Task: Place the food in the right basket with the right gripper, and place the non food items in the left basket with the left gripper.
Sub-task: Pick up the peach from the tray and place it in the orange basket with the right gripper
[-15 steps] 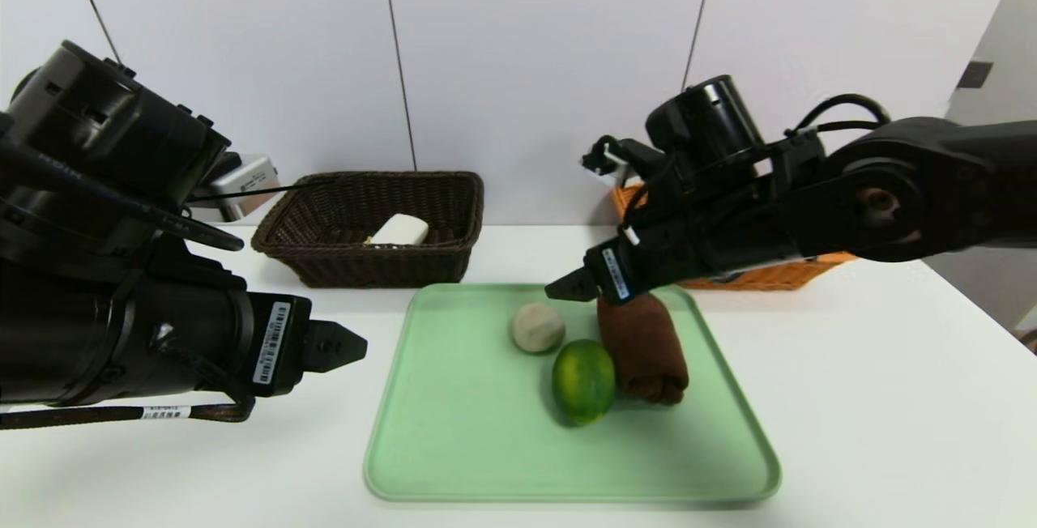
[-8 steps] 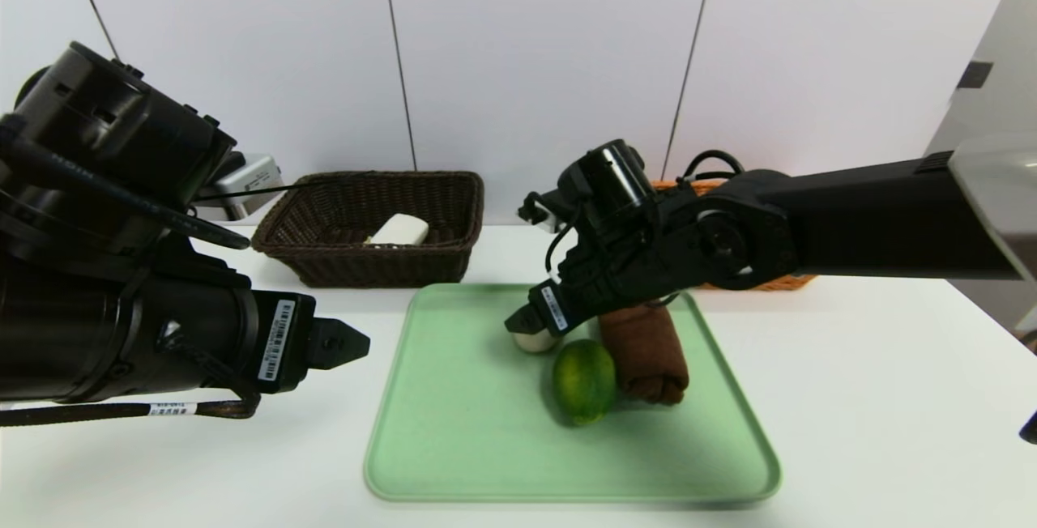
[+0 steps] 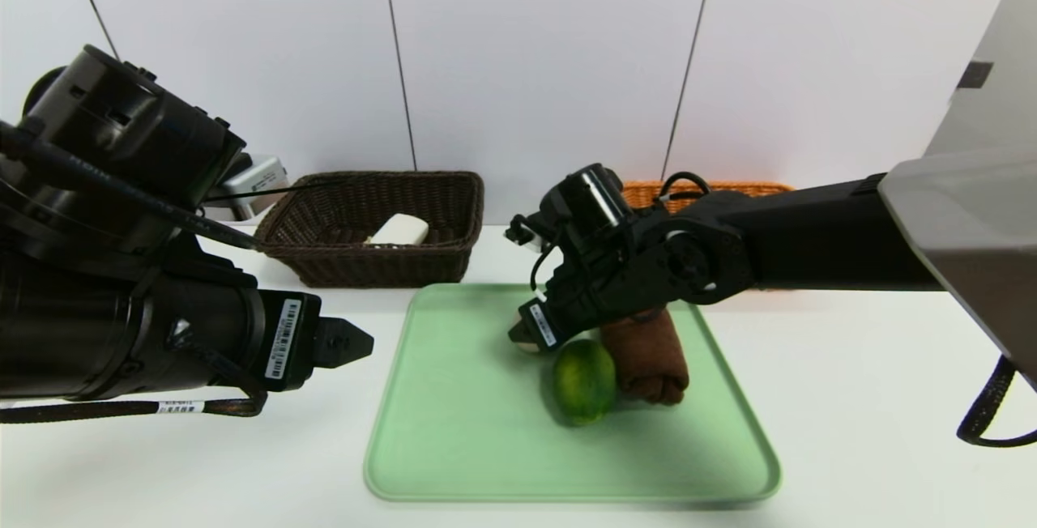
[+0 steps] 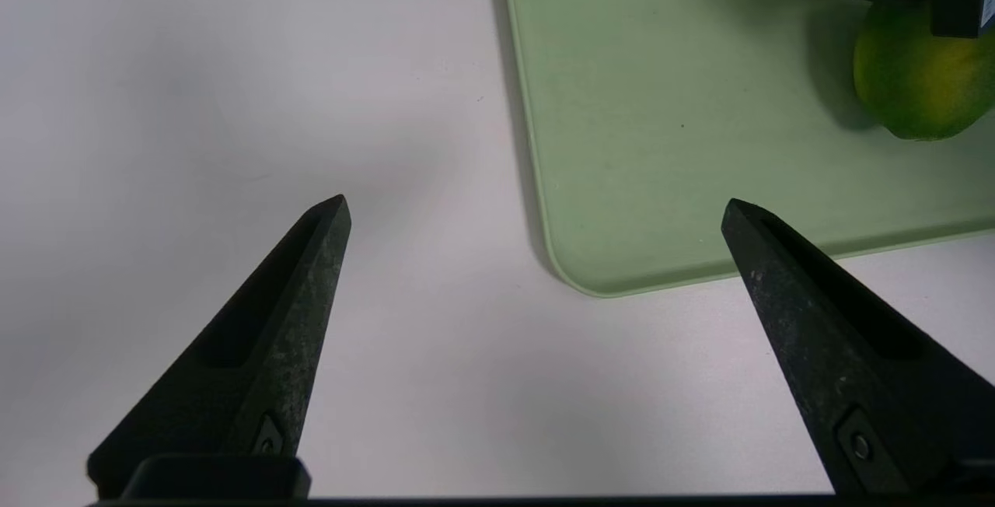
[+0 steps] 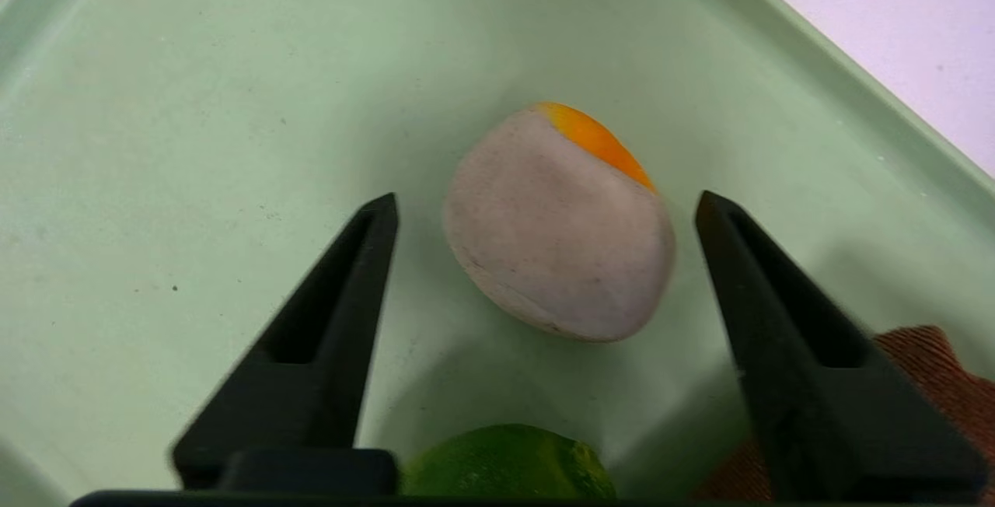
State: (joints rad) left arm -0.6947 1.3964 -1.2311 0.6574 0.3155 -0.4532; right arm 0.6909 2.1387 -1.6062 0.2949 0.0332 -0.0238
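Note:
On the green tray (image 3: pixel 454 431) lie a pale round food piece with an orange patch (image 5: pixel 556 246), a green fruit (image 3: pixel 583 381) and a rolled brown towel (image 3: pixel 648 354). My right gripper (image 5: pixel 546 197) is down over the pale piece, open, with one finger on each side and a gap at both. In the head view the right gripper (image 3: pixel 525 334) hides most of that piece. My left gripper (image 3: pixel 356 342) hovers open over the table to the left of the tray, holding nothing. The dark left basket (image 3: pixel 381 265) holds a white bar (image 3: pixel 399 230). The orange right basket (image 3: pixel 705 188) shows behind the right arm.
The green fruit (image 5: pixel 505 460) and the towel (image 5: pixel 933 359) lie close beside the right gripper's fingers. The tray's near left corner (image 4: pixel 591 281) lies just ahead of the left gripper (image 4: pixel 535 205). A white wall stands behind both baskets.
My right gripper has come down and leftward from above the towel to straddle the pale round piece, now mostly hidden in the head view. The left arm has barely moved.

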